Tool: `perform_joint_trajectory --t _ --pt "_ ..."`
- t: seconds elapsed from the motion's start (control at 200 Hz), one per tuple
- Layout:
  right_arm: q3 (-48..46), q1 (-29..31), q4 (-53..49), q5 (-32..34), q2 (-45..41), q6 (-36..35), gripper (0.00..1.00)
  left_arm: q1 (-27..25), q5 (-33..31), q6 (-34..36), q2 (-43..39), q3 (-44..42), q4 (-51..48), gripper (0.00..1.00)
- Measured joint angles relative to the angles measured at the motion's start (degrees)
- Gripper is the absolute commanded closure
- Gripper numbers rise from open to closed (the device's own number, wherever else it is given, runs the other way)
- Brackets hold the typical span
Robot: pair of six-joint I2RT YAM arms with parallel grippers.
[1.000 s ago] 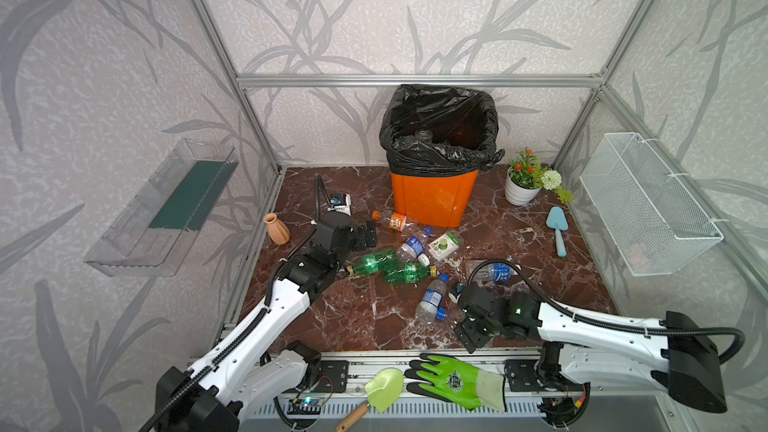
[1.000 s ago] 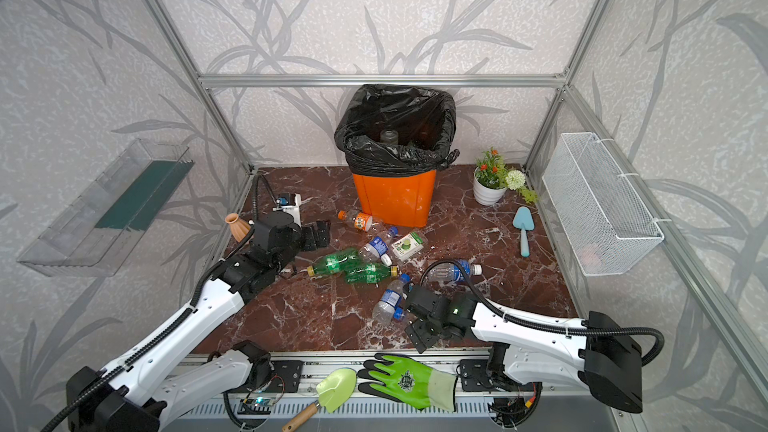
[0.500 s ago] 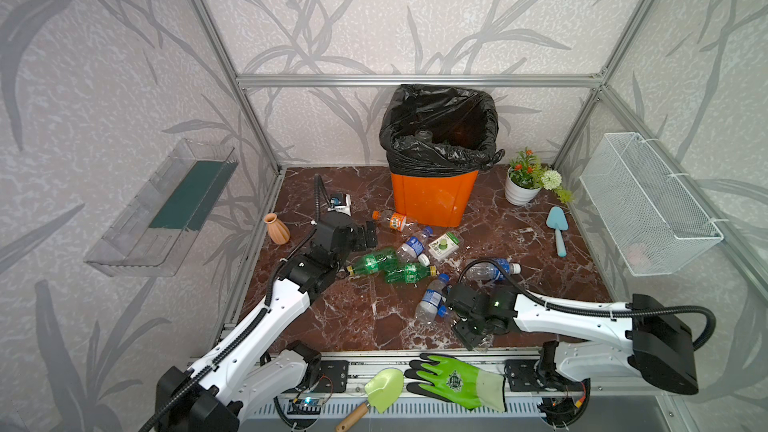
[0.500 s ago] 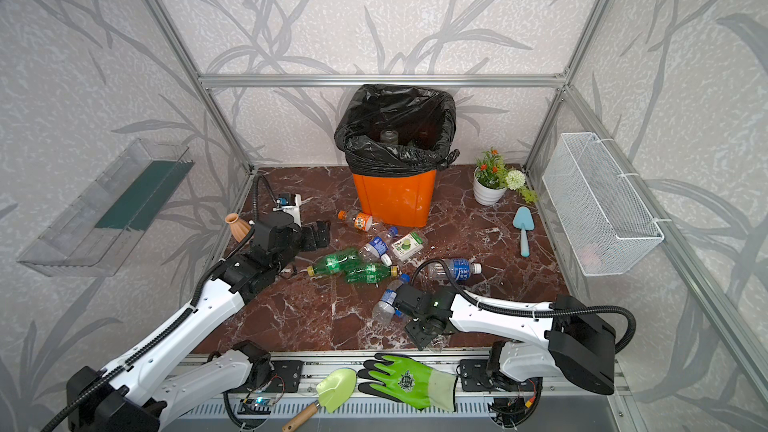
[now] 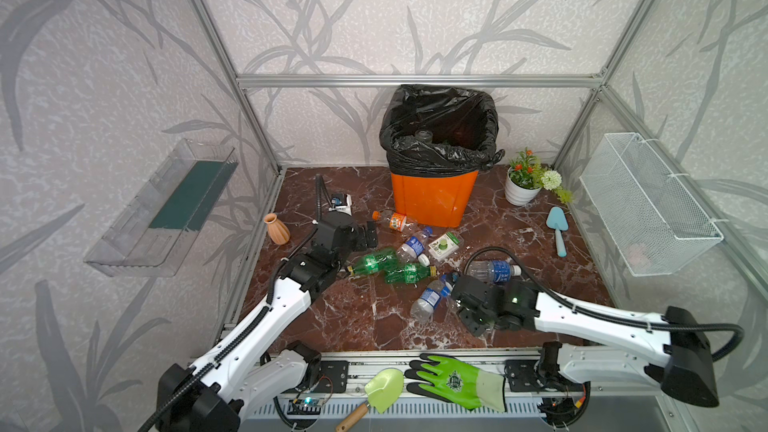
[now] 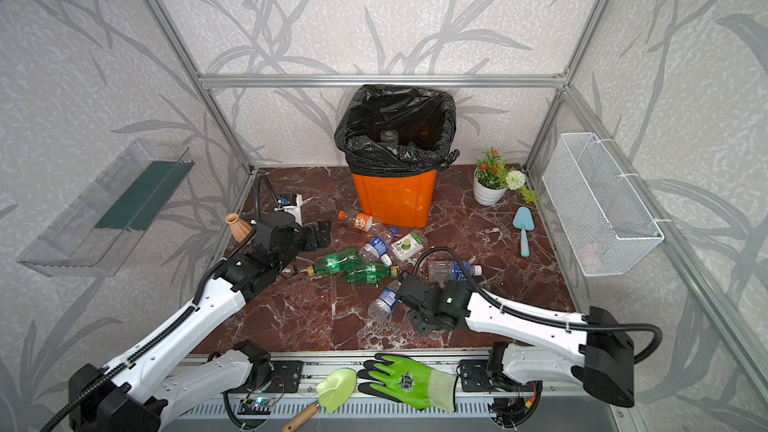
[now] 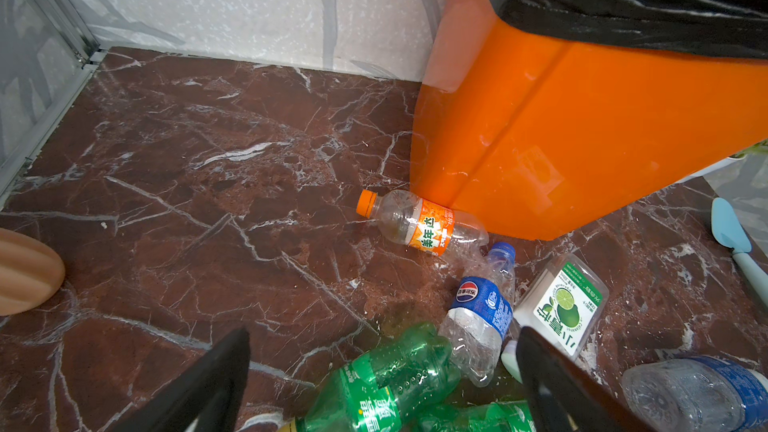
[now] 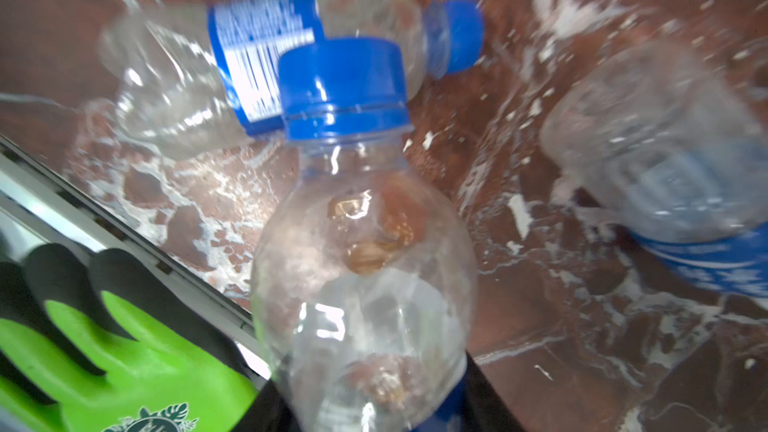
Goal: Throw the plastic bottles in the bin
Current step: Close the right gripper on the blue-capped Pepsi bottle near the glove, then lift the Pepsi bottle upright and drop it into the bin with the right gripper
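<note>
The bin (image 5: 432, 197) (image 6: 392, 197) (image 7: 582, 139) is orange with a black liner and stands at the back. Several plastic bottles lie in front of it: an orange-labelled one (image 5: 392, 220) (image 7: 419, 226), two green ones (image 5: 374, 261) (image 7: 386, 384) and blue-labelled clear ones (image 5: 494, 271) (image 5: 430, 299). My left gripper (image 5: 368, 238) (image 7: 384, 351) hangs open high over the table. My right gripper (image 5: 459, 303) (image 8: 374, 405) is shut on a clear blue-capped bottle (image 8: 361, 243) low over the floor, which the top views mostly hide.
A terracotta vase (image 5: 277, 229) stands at the left, with a flower pot (image 5: 519, 191) and blue trowel (image 5: 557, 228) at the right. A wire basket (image 5: 648, 201) and clear tray (image 5: 166, 209) hang on the side walls. A green glove (image 5: 457, 382) and scoop (image 5: 382, 386) lie on the front rail.
My right gripper has risen a little, and has shut on the clear blue-capped bottle. The left arm has not moved.
</note>
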Motion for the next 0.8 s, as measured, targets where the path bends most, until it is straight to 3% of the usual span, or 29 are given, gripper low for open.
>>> perform_joint_trajectory --t 0.19,0.39,0.525,0.64,0.73,0.8 --pt "-0.2 -0.1 9.4 11.5 -20.2 -4.3 0.57 0.0 -0.9 -1.1 0.2 0.0 0.4 0.01" --pt "-4.8 -0.3 40.8 18.8 -36.2 -23.3 0.58 0.0 -2.2 -2.2 0.8 0.0 0.6 0.01" --pt "-4.9 -0.3 62.4 17.0 -34.1 -37.2 0.58 0.0 -2.2 -2.4 1.4 0.1 0.5 0.01" --pt "-2.2 -0.5 78.0 15.4 -26.7 -47.4 0.56 0.0 -1.9 -2.3 1.3 0.2 0.5 0.01" --pt "6.1 -3.8 80.0 13.1 -18.3 -50.6 0.55 0.0 -1.4 -2.3 1.3 0.2 0.5 0.01" --pt "15.5 -13.4 76.5 6.9 -11.0 -46.2 0.54 0.0 -1.0 -2.3 1.3 0.2 0.6 0.01"
